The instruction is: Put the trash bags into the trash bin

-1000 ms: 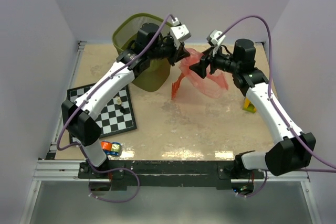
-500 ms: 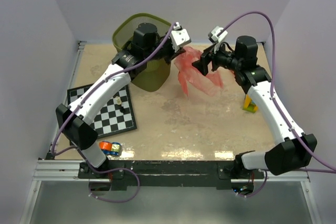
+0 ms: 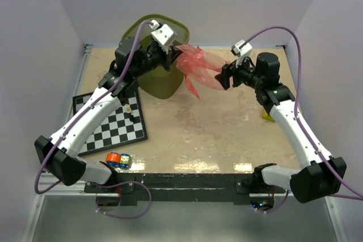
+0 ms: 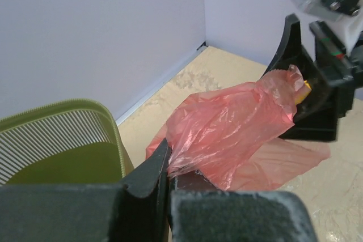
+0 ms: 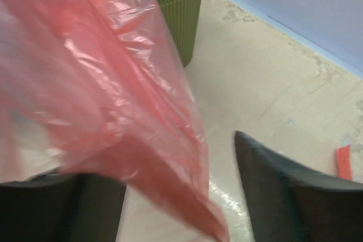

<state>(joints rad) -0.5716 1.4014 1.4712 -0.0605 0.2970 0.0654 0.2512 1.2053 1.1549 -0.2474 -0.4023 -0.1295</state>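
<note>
Left fingers [image 4: 150, 177] clamped on trash bag [image 3: 198, 66], beside bin [image 3: 133, 29] rim. Bag's long axis runs right, away from bin, draping over right fingers [image 5: 283, 196], which are spread wide. Left arm is nearer the bin.

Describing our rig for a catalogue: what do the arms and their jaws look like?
The left arm and right arm share white link shells, black joints and bases. A purple cable loops along each. The jaws are black; a white-grey camera block sits at each wrist.
</note>
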